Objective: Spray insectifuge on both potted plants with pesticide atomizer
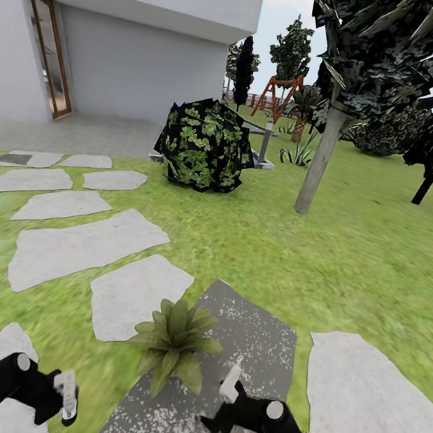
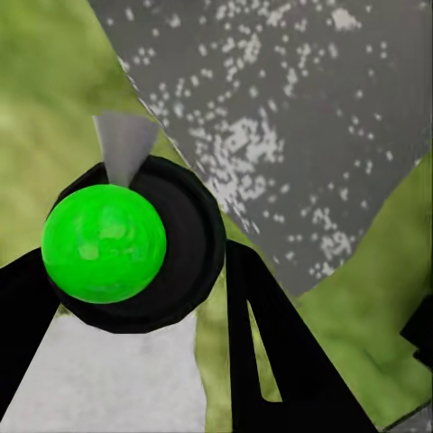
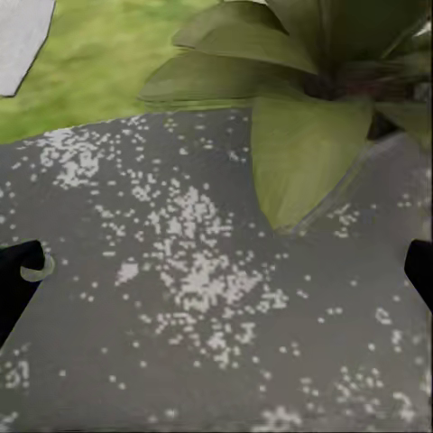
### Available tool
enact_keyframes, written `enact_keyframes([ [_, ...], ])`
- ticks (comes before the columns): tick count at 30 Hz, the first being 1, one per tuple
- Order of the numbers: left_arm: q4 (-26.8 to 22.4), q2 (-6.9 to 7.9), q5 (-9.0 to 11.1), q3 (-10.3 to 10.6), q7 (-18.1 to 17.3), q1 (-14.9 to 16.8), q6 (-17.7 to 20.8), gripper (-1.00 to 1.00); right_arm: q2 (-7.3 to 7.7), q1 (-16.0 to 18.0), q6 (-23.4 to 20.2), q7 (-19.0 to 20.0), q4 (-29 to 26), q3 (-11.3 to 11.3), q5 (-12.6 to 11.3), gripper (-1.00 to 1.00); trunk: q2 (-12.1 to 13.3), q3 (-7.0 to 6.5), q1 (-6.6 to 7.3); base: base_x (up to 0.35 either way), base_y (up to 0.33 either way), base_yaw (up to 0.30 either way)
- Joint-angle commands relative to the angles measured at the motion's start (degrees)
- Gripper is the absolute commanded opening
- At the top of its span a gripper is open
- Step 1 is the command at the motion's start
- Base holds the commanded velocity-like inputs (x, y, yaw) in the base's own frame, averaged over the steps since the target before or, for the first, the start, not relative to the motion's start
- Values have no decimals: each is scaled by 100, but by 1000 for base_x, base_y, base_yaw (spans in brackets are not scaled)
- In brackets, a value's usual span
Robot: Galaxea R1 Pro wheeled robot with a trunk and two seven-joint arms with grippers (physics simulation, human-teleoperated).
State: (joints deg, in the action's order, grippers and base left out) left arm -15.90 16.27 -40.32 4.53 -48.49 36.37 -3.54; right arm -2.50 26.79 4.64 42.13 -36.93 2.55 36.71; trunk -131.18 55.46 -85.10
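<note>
One potted plant (image 1: 173,340), a low rosette of pointed green leaves, stands on a dark grey stepping stone (image 1: 252,336) dotted with white specks, just in front of me. In the right wrist view its leaves (image 3: 307,108) hang over the same speckled stone. My right gripper (image 1: 229,388) hovers open just right of the plant, its fingers wide apart (image 3: 216,271). At the lower left my left gripper (image 1: 66,399) is shut on the pesticide atomizer (image 2: 117,244). The atomizer appears as a dark round body with a bright green ball and a grey cone-shaped nozzle.
Pale stepping stones (image 1: 76,245) cross the lawn to the left, and another (image 1: 367,406) lies on the right. A big dark leafy bush (image 1: 205,145) and a tree trunk (image 1: 318,163) stand ahead. The white house with a wooden door (image 1: 49,56) is at the far left.
</note>
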Motion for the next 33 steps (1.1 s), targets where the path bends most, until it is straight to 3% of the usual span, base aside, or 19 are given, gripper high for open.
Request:
enact_keyframes([
  [1, 2, 0, 159, 31, 56, 2, -19, -100, 32, 1, 61, -96, 104, -392, 59, 100, -2, 5, 1, 0, 0, 0],
  [2, 11, -5, 302, 27, 86, 2, -8, -100, 51, -3, 92, -229, 194, -812, 67, 100, -2, 5, 1, 0, 0, 0],
  [4, 58, -8, 488, 16, 113, 2, 4, -100, 72, -6, 146, -604, 326, -1392, 80, 100, -2, 5, 1, 0, 0, 0],
  [5, 89, -11, 565, 7, 122, 2, 20, -100, 94, -6, 161, -778, 395, -1530, 84, 100, -2, 5, 1, 0, 0, 0],
  [8, 158, -99, 951, -64, 207, 2, 454, -100, 267, -13, 453, -1489, 872, -1749, 83, 100, -2, 5, 1, 0, 0, 0],
  [10, 164, -157, 1024, -72, 449, 2, 700, -100, 374, -15, 712, -1753, 1117, -1773, 81, 100, -2, 5, 1, 0, 0, 0],
  [12, 179, -246, 1067, -77, 911, 2, 824, -100, 594, -38, 836, -2207, 1424, -1807, 44, 100, -2, 5, 1, 0, 0, 0],
  [15, 244, -424, 1076, -77, 1159, 2, 892, -100, 729, -56, 873, -2656, 1788, -2126, -263, 100, -2, 5, 1, 0, 0, 0],
  [16, 268, -454, 1171, -106, 1194, 2, 1019, -100, 755, -58, 881, -2841, 1928, -2356, -391, 100, -2, 5, 1, 0, 0, 0],
  [18, 282, -470, 1404, -196, 1205, 2, 1128, -100, 759, -61, 886, -3111, 1981, -2523, -433, 100, -2, 5, 1, 0, 0, 0],
  [20, 282, -499, 1545, -233, 1217, 2, 1188, -100, 755, -141, 948, -3439, 2027, -2594, -451, 100, -2, 5, 1, 0, 0, 0],
  [22, 292, -539, 1598, -249, 1292, 2, 1395, -100, 750, -240, 1284, -3732, 2072, -2620, -453, 100, -2, 5, 1, 0, 0, 0],
  [24, 291, -589, 1617, -250, 1418, 2, 1577, -100, 724, -274, 1484, -3828, 2196, -2626, -455, 100, -2, 5, 1, 0, 0, 0],
  [26, 296, -712, 1618, -251, 1591, 2, 1630, -100, 707, -284, 1533, -3873, 2280, -2631, -457, 100, -2, 5, 1, 0, 0, 0],
  [28, 296, -932, 1624, -247, 2092, 2, 1671, -100, 694, -292, 1554, -4326, 2399, -2636, -463, 100, -2, 5, 1, 0, 0, 0],
  [30, 293, -1077, 1623, -249, 2331, 2, 1693, -100, 680, -299, 1580, -4766, 2660, -2637, -474, 100, -2, 5, 1, 0, 0, 0],
  [33, 291, -1293, 1591, -223, 2471, 2, 1905, -100, 680, -300, 1916, -5094, 2898, -2640, -479, 100, -2, 5, 1, 0, 0, 0],
])
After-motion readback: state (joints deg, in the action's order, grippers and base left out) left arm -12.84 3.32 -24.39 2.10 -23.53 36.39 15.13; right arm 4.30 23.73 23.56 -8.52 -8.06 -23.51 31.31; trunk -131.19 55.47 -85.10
